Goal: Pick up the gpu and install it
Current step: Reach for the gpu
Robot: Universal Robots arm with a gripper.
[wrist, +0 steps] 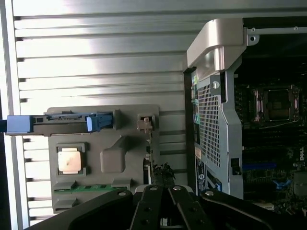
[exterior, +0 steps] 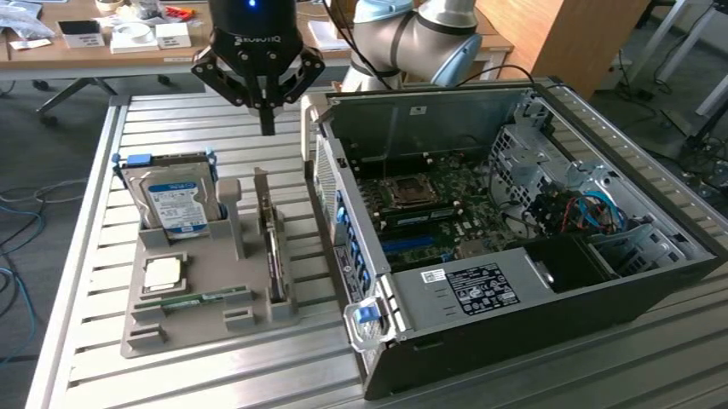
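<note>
1. Exterior view: find the gripper (exterior: 268, 128) hanging above the table (exterior: 170, 119), near the far edge of the holder tray (exterior: 210, 264), fingers pressed together on nothing.
2. Find the gpu (exterior: 273, 256) standing on its long edge in a slot along the tray edge nearest the computer case (exterior: 455, 111); probably set upright so its top edge stays free for a pinch from above.
3. Wrist view: look down on the gpu (wrist: 149, 153) edge-on, just ahead of the gripper (wrist: 168, 191), untouched and not yet in the case (wrist: 211, 120).
4. Note the hard drive (exterior: 176, 204), propped upright at the tray's far corner away from the case, with the processor chip (exterior: 163, 273) lying flat and memory stick (exterior: 193, 300) upright nearer the front edge; likely seated apart for finger room.
5. Note the case lying on its side, cover off, motherboard (exterior: 444, 204) facing up, presumably for loading from above.
</note>
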